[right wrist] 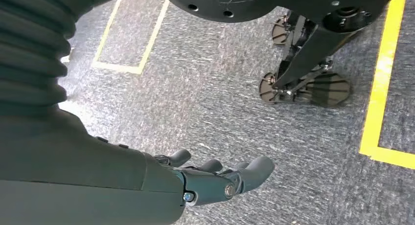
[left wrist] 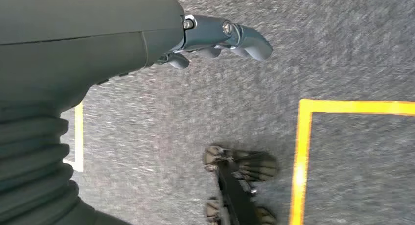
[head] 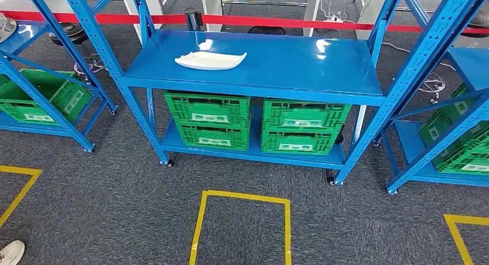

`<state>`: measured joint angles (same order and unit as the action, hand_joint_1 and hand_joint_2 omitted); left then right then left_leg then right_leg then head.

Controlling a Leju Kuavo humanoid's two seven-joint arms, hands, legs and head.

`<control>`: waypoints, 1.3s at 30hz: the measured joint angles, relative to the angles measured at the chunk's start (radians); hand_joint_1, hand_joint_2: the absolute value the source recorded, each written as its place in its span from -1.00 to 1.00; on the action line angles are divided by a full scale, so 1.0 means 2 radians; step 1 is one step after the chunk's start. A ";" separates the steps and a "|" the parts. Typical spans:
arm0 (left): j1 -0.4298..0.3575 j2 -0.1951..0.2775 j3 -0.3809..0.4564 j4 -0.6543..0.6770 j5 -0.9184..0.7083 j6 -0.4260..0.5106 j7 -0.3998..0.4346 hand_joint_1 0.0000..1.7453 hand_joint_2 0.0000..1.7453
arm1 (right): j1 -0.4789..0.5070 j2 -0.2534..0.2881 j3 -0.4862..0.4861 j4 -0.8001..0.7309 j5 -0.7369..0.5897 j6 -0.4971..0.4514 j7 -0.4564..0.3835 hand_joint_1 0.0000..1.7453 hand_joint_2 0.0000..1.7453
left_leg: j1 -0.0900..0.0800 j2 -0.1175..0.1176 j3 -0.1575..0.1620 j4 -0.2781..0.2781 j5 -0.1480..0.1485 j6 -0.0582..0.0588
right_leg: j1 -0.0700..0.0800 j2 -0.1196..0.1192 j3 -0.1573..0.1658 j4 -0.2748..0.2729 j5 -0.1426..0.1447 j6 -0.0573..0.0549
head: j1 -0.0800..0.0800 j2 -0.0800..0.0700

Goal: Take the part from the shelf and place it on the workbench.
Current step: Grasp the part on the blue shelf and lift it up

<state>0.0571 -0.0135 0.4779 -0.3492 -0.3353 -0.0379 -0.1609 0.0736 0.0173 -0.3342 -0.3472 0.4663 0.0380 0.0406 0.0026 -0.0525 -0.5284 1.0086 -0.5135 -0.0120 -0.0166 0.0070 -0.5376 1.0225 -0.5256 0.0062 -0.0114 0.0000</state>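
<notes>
- Left hand (left wrist: 215, 39) hangs over the grey carpet (left wrist: 205, 107), fingers loosely apart, holding nothing.
- Right hand (right wrist: 220, 178) likewise hangs over the carpet, fingers apart and a little curled, nothing in them.
- White part (head: 210, 59) lies flat on the top board of the blue shelf (head: 288, 66), toward that board's left side, near its front edge, untouched.
- Green crates (head: 256, 127) sit under that board on the shelf's lower level, side by side.
- Yellow floor square (head: 242, 227) is marked on the carpet in front of the shelf; red tape barrier (head: 277, 20) runs behind the shelf.
- A shoe tip (head: 11, 252) shows far left of the shelf, on the carpet.
- White workbench legs can be picked out near the shelf.
- Progress, as I judge it: nothing done yet. Left to do: close in on the shelf, reach, grasp the part, carry it, set it down.
</notes>
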 joint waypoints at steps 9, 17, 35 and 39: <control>-0.025 -0.002 0.084 0.004 -0.038 -0.012 -0.050 -1.00 -1.00 | -0.013 0.006 -0.061 0.013 0.077 0.003 0.006 -1.00 -1.00 | 0.000 0.000 0.001 0.000 0.000 0.000 | 0.000 0.000 0.000 0.000 0.000 0.000 | 0.000 0.000; -0.035 -0.006 0.087 -0.067 0.001 -0.024 -0.081 -1.00 -1.00 | -0.021 0.010 -0.105 0.021 0.130 0.007 0.010 -1.00 -1.00 | 0.000 0.000 0.002 0.000 0.000 0.000 | 0.000 0.001 0.001 0.000 0.000 0.000 | 0.000 0.000; -0.025 -0.001 -0.021 -0.349 0.092 -0.016 -0.122 -1.00 -1.00 | -0.039 0.021 -0.178 0.039 0.229 0.016 0.010 -1.00 -1.00 | 0.000 0.000 0.002 0.000 0.000 0.000 | 0.000 0.001 0.001 0.000 0.000 0.000 | 0.000 0.000; -0.018 0.002 -0.057 -0.415 0.099 -0.008 -0.128 -1.00 -1.00 | -0.041 0.023 -0.189 0.043 0.247 0.018 0.010 -1.00 -1.00 | 0.000 0.000 0.002 0.000 0.000 0.000 | 0.000 0.001 0.001 0.000 0.000 0.000 | 0.000 0.000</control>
<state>0.0209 -0.0090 0.3630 -1.1794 -0.1368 -0.0541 -0.4178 -0.0081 0.0628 -0.7121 -0.2621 0.9601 0.0731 0.0603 0.0026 -0.0517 -0.5249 1.0089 -0.5133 -0.0121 -0.0165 0.0091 -0.5347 1.0224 -0.5254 0.0061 -0.0113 0.0000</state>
